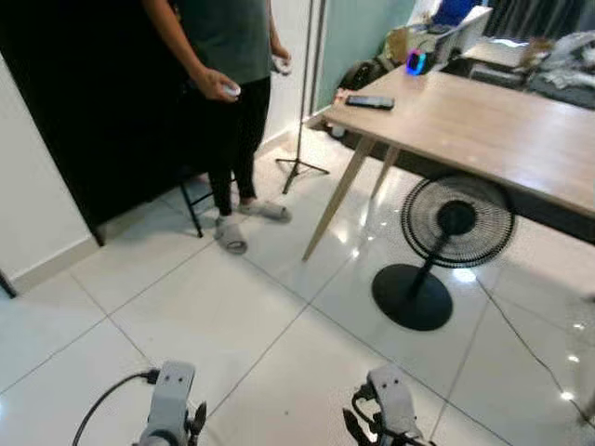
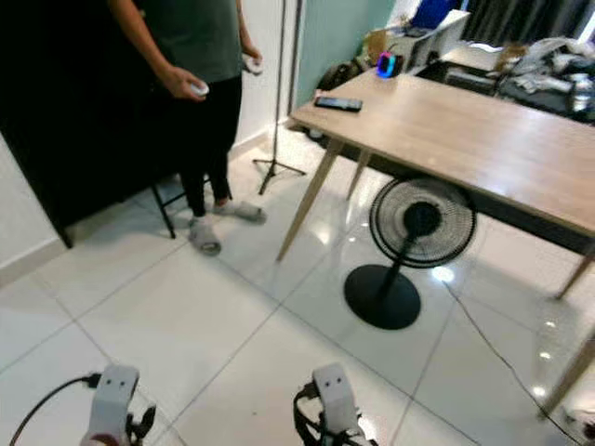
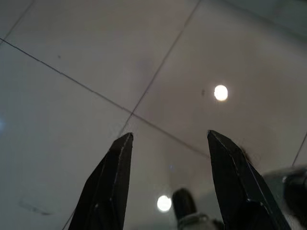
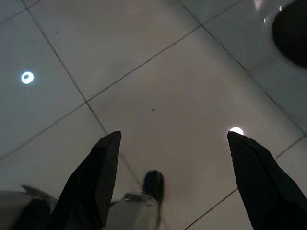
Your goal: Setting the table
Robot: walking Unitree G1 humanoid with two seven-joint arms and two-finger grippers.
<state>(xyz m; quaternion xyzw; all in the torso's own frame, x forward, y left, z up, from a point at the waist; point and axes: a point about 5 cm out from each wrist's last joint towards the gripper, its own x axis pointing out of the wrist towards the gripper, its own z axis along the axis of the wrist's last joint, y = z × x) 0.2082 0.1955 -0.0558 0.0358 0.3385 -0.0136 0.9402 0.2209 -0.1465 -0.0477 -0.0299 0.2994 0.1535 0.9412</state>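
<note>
White glossy floor tiles (image 1: 214, 316) spread under me; left gripper (image 3: 165, 143) and right gripper (image 4: 172, 143) hang spread and empty at 6 o'clock. I see no tableware to judge yet. A fan (image 1: 444, 243) blocks 1 o'clock, before the wooden table (image 1: 502, 130); a person (image 1: 223, 93) stands at 11

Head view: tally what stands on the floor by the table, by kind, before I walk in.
Fan: 1
Tripod stand: 1
Person: 1
Wooden table: 1
Total: 4
</note>
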